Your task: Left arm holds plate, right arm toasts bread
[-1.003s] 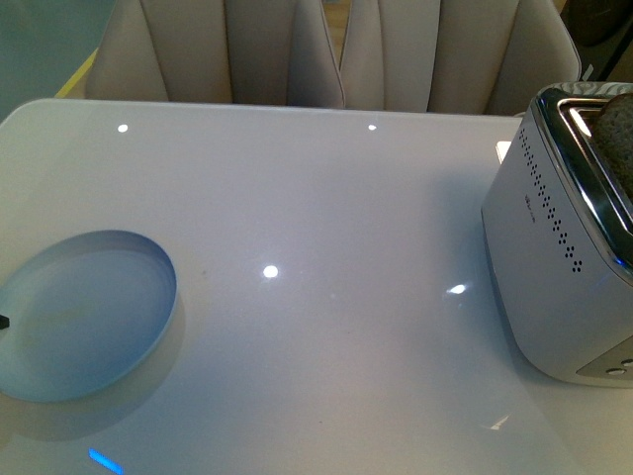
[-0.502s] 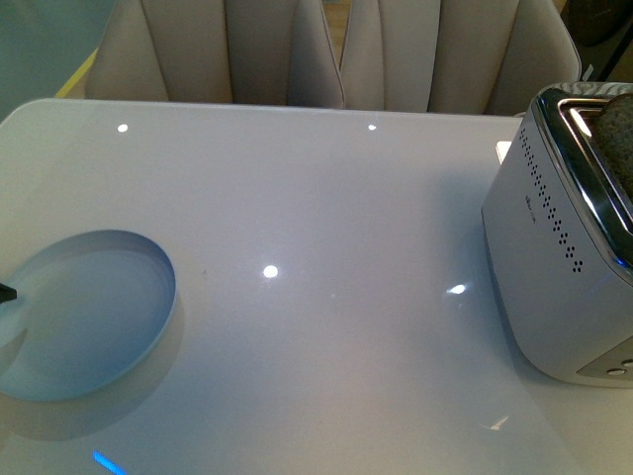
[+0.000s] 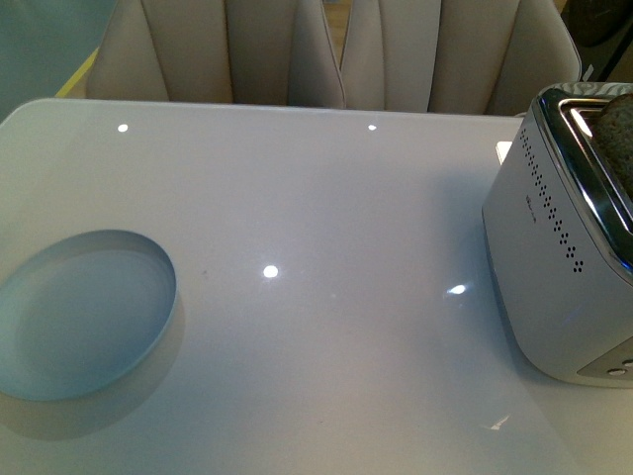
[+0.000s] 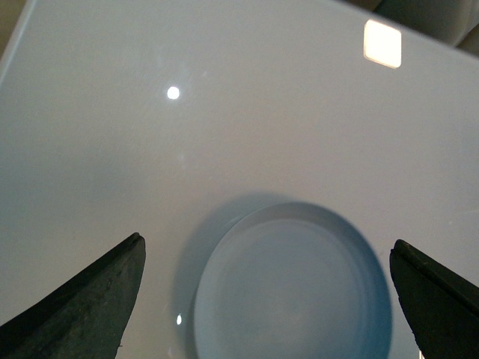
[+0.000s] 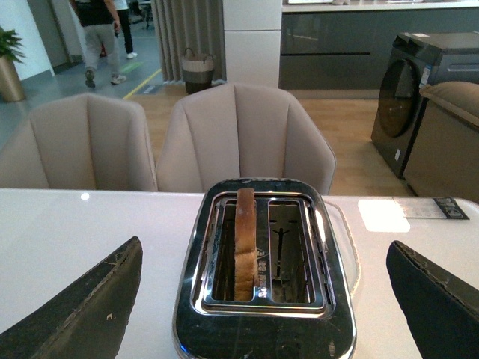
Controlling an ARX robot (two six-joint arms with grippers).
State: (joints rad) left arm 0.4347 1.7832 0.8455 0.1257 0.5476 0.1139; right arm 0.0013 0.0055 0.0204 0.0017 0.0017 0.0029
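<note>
In the front view the plate (image 3: 84, 315) lies flat at about eight o'clock on the white desk (image 3: 326, 218), well apart from the silver toaster (image 3: 564, 247) at three o'clock, where the brown top of the bread (image 3: 618, 134) stands up out of a slot; neither arm shows here. In the left wrist view the left hand (image 4: 273, 299) hangs above the desk with its two dark jaws spread wide, and the plate (image 4: 292, 284) sits between them, nearer the jaw at four o'clock and touching neither. My judgement is that the plate is no longer held, and this hand has let go of the raised rim and risen away. In the right wrist view the right hand (image 5: 266, 314) is likewise spread and empty, with the toaster (image 5: 262, 262) centred between the jaws. The bread (image 5: 245, 243) stands upright on edge in the slot toward nine o'clock, its long axis running along the slot, straight away from the hand, while the other slot is empty.
</note>
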